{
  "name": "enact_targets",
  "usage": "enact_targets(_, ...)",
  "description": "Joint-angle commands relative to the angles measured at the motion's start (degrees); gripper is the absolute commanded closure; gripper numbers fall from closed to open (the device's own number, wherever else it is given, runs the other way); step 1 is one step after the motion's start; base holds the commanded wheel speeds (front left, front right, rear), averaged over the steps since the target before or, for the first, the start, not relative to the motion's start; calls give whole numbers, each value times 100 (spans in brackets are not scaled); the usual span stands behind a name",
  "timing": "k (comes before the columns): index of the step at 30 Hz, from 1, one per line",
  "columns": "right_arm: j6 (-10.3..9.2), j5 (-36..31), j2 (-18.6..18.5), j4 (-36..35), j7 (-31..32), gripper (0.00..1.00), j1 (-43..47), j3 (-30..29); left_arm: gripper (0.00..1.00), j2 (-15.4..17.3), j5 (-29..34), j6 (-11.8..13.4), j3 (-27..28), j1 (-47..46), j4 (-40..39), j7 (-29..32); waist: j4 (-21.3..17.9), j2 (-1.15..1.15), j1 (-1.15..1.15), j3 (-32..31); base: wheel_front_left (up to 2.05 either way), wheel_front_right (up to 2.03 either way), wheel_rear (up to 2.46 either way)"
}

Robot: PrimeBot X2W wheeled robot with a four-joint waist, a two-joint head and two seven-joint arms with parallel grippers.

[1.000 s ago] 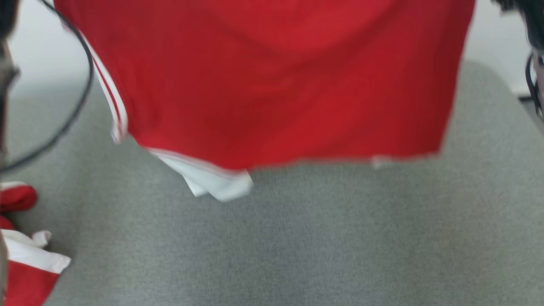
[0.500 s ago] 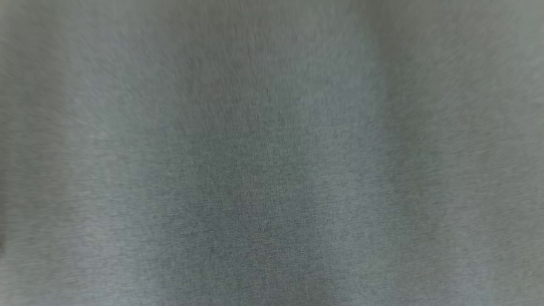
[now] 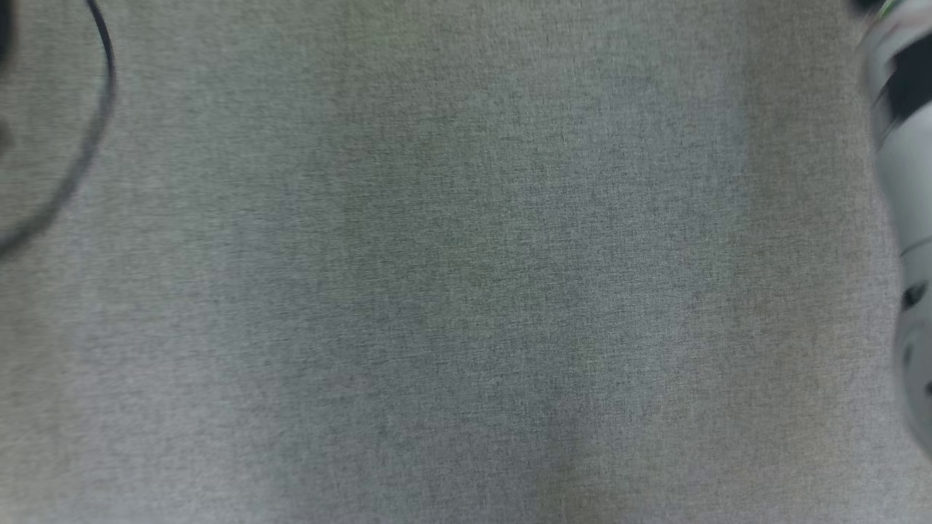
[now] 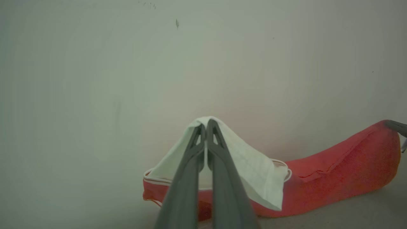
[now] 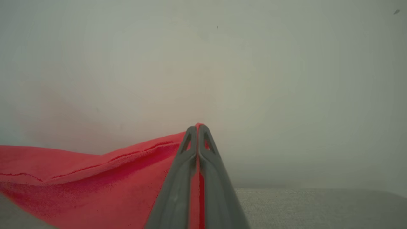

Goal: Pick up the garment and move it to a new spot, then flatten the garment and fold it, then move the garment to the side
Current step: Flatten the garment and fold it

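The garment (image 4: 343, 171) is red with a white part, and it hangs stretched between my two grippers in front of a pale wall. In the left wrist view my left gripper (image 4: 206, 122) is shut on the white part (image 4: 254, 171), which drapes over the fingers. From there the red cloth runs right to a dark fingertip (image 4: 396, 126) at the frame edge. The right wrist view has my right gripper (image 5: 197, 127) shut on a red edge of the garment (image 5: 95, 178), which sags away to the left.
The head view looks down on a grey fabric surface (image 3: 466, 291). A black cable (image 3: 102, 109) loops at its upper left, and a pale forearm (image 3: 906, 218) runs along its right edge. The same grey surface (image 5: 318, 206) lies below the right gripper.
The head camera has swung. A second ago the hanging red garment crossed the top of its picture, with a red and white heap at lower left; now it looks at grey surface.
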Motion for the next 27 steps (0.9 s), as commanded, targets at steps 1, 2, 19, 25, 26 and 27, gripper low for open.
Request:
enact_targets(1,-13,-21,40,-40,-25,100,236,-29,100,173,-301,6,-92,310,-163,38,96,-2,-1,-281,0,0,0)
enact_targets(2,-13,-51,45,-89,-27,100,379,-42,100,282,-547,5,-186,580,-284,102,102,-2,-1,-390,0,0,0)
enact_targets(19,-13,1076,-587,-1470,-27,100,4309,638,100,1215,-2844,782,-114,5457,-2756,65,148,-2,-1,-2546,0,0,0)
enact_targets(25,-14,1450,-871,-2003,-28,100,5394,722,100,1290,-2944,1314,299,6867,-3724,-23,104,-2,-1,-2977,0,0,0)
enact_targets(26,-14,1505,-912,-2097,-28,100,5564,714,100,1277,-2912,1379,370,7090,-3904,-32,99,-2,-1,-3022,0,0,0)
enact_targets(27,-14,1558,-946,-2196,-28,100,5727,689,100,1236,-2907,1447,457,7307,-4048,-32,96,-2,-1,-3068,0,0,0)
